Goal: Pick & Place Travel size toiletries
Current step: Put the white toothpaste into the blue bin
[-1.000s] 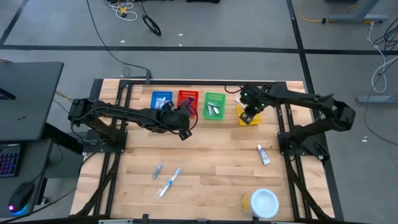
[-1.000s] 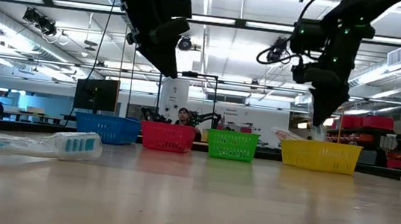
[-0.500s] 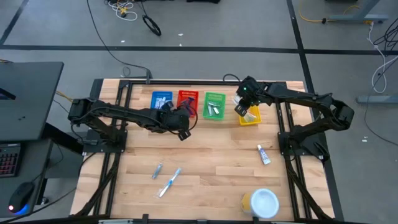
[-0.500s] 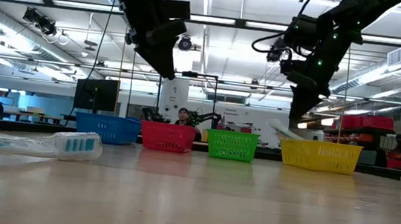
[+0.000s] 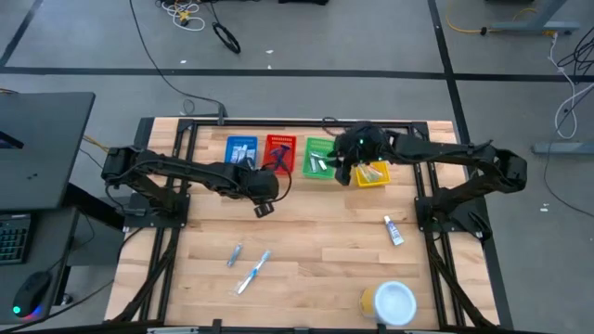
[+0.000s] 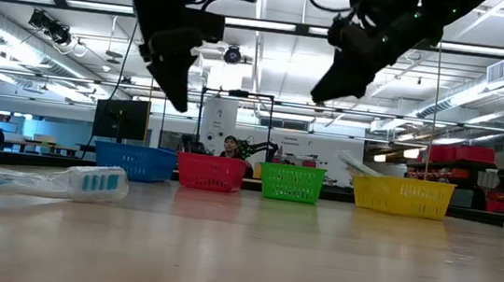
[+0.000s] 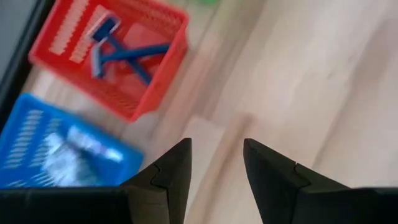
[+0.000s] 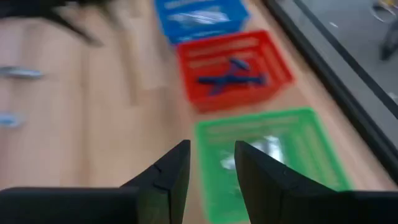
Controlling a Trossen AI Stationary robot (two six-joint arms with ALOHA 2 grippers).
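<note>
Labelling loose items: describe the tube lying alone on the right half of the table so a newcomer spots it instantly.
Start at the row of four baskets along the table's far edge and find the yellow basket at its right end. Come toward the near edge: the small white-and-blue tube lies on bare wood by the right arm's frame, between that basket and the round white-and-yellow container. The other loose items lie left of centre.

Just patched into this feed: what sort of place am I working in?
Probably a robotics lab or workshop: exposed ceiling ducts, another robot rig behind the baskets, and a desk keyboard beside the table.
</note>
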